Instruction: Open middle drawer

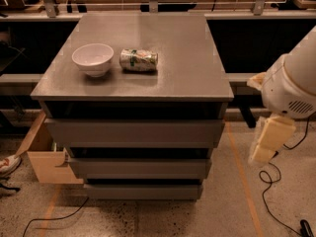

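The grey cabinet (148,53) has three stacked drawers. The middle drawer (139,168) is the second flat grey front, without a handle, and it looks pushed in beneath the taller top drawer (133,132). The narrow lowest drawer (143,190) is below it. My arm's white housing (291,85) is at the right of the cabinet. The gripper (269,139), cream-coloured, hangs below it a little higher than the cabinet top, well clear of the cabinet's right side and touching nothing.
A white bowl (93,59) and a green-and-white can (138,60) lying on its side sit on the cabinet top. A cardboard box (44,154) stands on the floor at the left. Black cables (269,191) run over the floor at the right. A shoe (7,164) is at the far left.
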